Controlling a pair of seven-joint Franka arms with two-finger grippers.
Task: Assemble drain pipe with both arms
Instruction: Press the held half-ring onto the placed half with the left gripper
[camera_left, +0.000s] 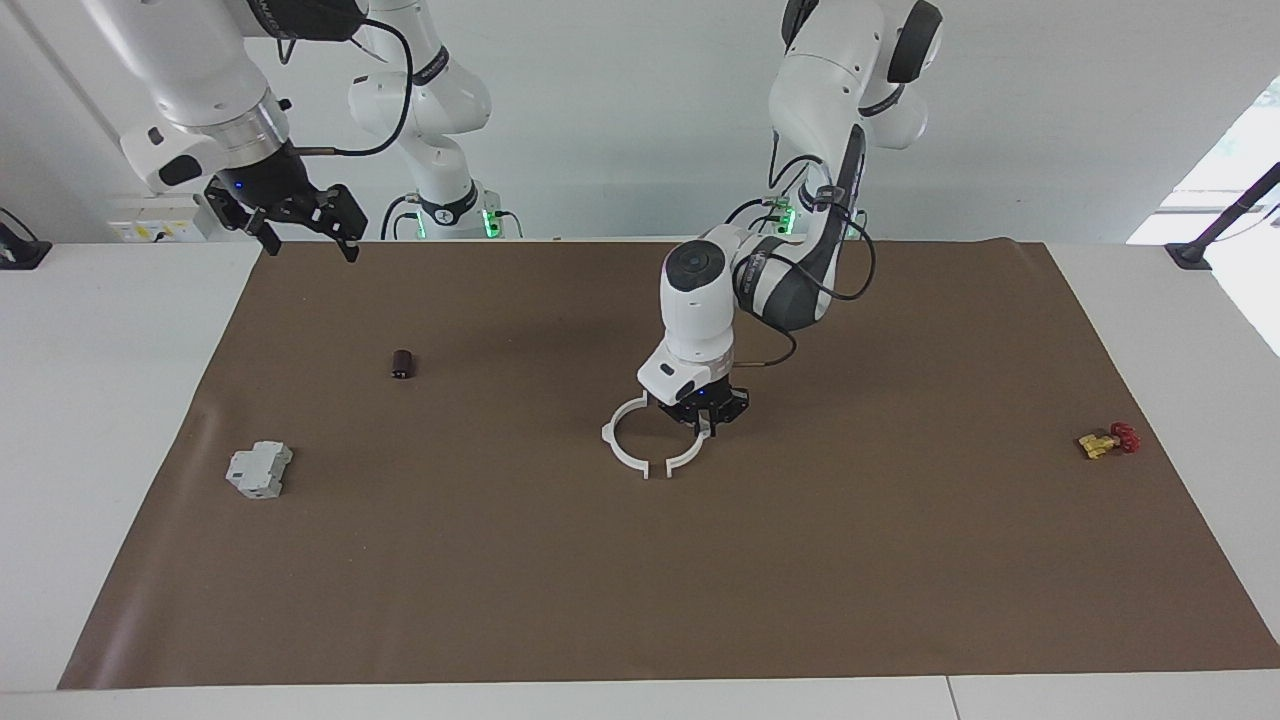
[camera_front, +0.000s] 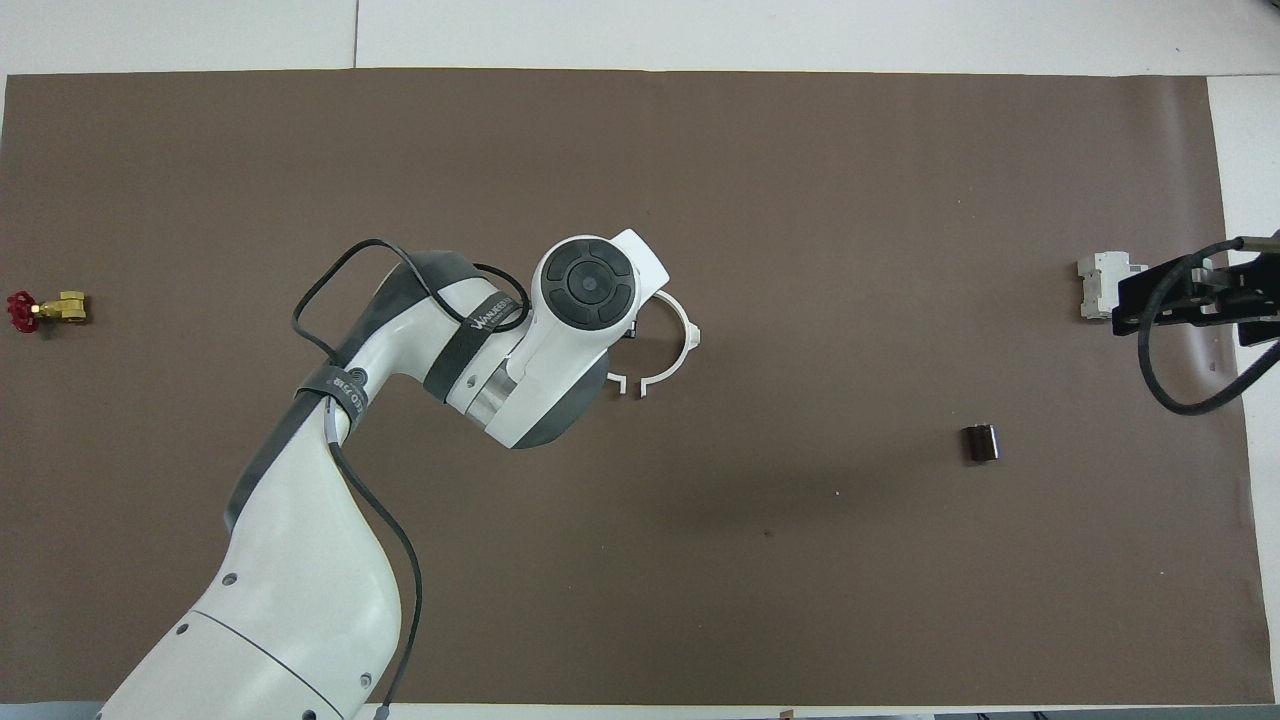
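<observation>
The drain pipe is two white half-ring arcs lying as a near-closed ring on the brown mat at mid-table. The arc toward the right arm's end (camera_left: 615, 435) (camera_front: 688, 335) lies free. My left gripper (camera_left: 706, 428) is down on the other arc (camera_left: 690, 455), fingers shut on it; in the overhead view the left wrist hides it except one end tab (camera_front: 616, 381). A small gap separates the end tabs on the side farther from the robots. My right gripper (camera_left: 300, 235) (camera_front: 1195, 295) waits open and empty, raised over the mat's edge at its own end.
A grey boxy block (camera_left: 258, 470) (camera_front: 1100, 285) and a small dark cylinder (camera_left: 403, 364) (camera_front: 981, 443) lie toward the right arm's end. A yellow valve with a red knob (camera_left: 1108, 441) (camera_front: 45, 310) lies toward the left arm's end.
</observation>
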